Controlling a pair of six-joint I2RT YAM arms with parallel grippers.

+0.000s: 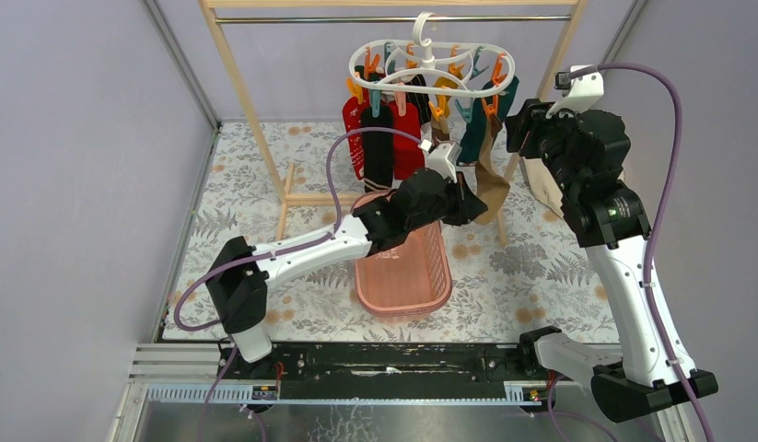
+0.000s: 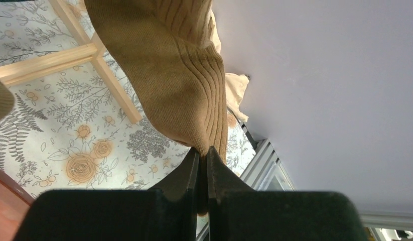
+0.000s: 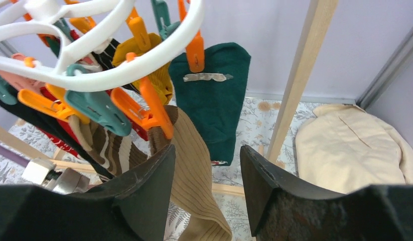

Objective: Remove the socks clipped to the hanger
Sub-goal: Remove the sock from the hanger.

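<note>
Now the left fingers (image 2: pixel 188 175) pinch the olive-brown sock (image 2: pixel 169 75) at its toe. Next, I think, the spread right fingers (image 3: pixel 154 183) should squeeze its orange clip (image 3: pixel 153 109) open.

Bright, even, diffuse light; shadows soft. Detail sharp beyond the jaws; the jaws themselves dark, slightly blurred.

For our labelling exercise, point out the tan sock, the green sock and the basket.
tan sock (image 2: pixel 179 85), left wrist view, ribbed middle.
green sock (image 3: pixel 214 105), right wrist view, middle.
basket (image 1: pixel 402 299), top view, near wall.

Left claw (image 2: pixel 204 153) tight, right claw (image 3: pixel 207 150) wide apart
</note>
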